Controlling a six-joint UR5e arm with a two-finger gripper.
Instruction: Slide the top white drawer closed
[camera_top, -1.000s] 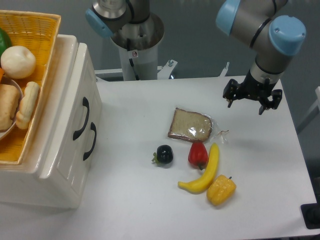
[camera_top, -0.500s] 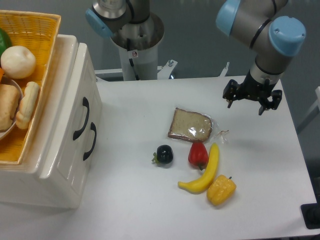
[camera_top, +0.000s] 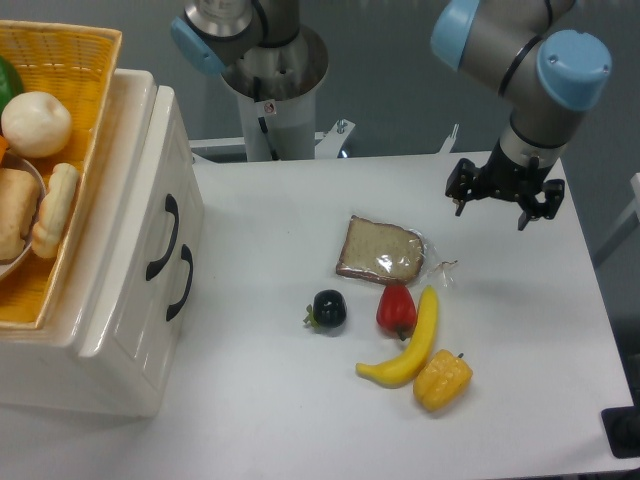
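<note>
White bench (camera_top: 270, 230), grey wall behind, arm pedestal at the far edge. Item one: cream cabinet (camera_top: 120, 340) at the bench's left end, a yellow wicker basket (camera_top: 70, 60) of bread rolls and produce on top. Top white drawer (camera_top: 160, 180) sits at the cabinet's upper front, black C-handle (camera_top: 165, 237) facing the bench; its face looks level, or very nearly so, with the lower drawer front (camera_top: 150, 310), so how much travel is left I cannot tell. Item two: pincer (camera_top: 505, 200), held above the bench's far right corner, fingers spread and holding nothing, well apart from the drawer. Item three: clutter mid-bench, namely bagged bread slice (camera_top: 380, 250), dark plum-like fruit (camera_top: 328, 308), red pepper (camera_top: 396, 308), banana (camera_top: 408, 345), yellow pepper (camera_top: 442, 380). Step in hand, by my reckoning: the approach, contact not yet made. Next move calls for a long crossing leftward, then a flat push on the drawer front beside the handle. Open room: a bare strip runs along the far side of the bench, behind the bread, straight to the cabinet; the nearer route runs over the food. Right bench edge lies just beside the pincer.
</note>
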